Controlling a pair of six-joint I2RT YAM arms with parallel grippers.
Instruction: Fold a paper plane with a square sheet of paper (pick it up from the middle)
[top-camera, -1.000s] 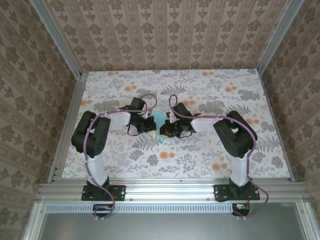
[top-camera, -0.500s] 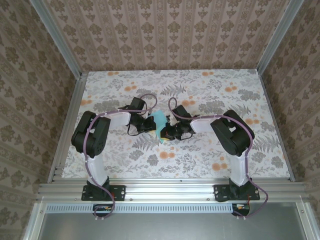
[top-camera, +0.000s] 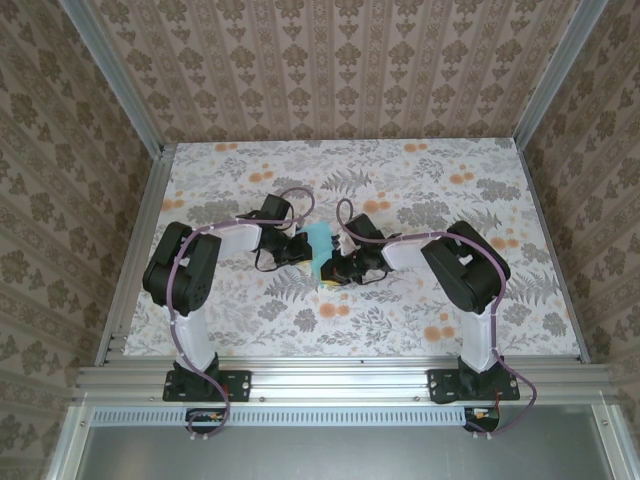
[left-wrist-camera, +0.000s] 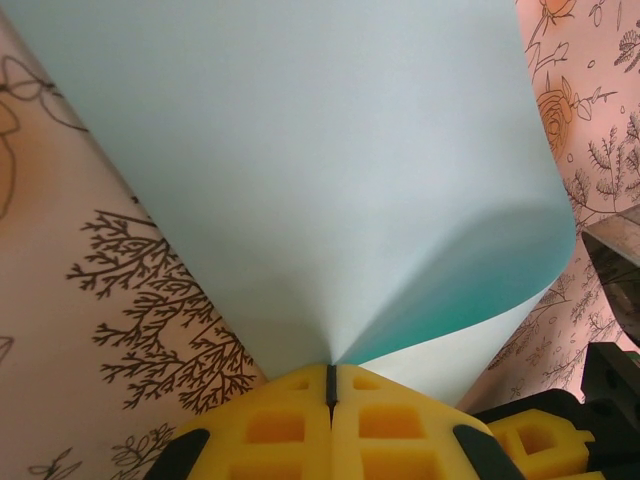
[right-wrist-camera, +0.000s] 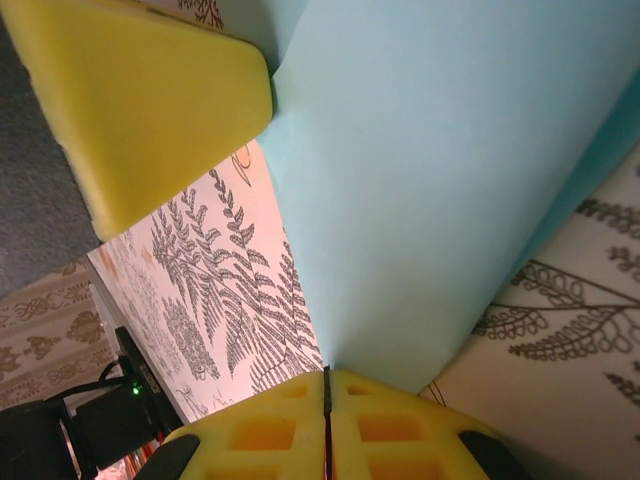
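Curled blue paper (left-wrist-camera: 300, 180) (two-sided pinch)

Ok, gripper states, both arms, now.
Left gripper: shut on the square sheet of paper.
Right gripper: shut on the same sheet.

right gripper (top-camera: 330, 272): has slid a little toward the near edge.
square sheet of paper (top-camera: 320, 243): beside the left gripper, now bowed wider, with more turquoise showing.

The thin turquoise-blue square sheet of paper (left-wrist-camera: 330, 170) is seen as smooth and matt. The yellow block-shaped finger pads (right-wrist-camera: 150, 110) are finished matt, like soft plastic. Brushed metal is shown by the silver frame rails (top-camera: 330, 378).
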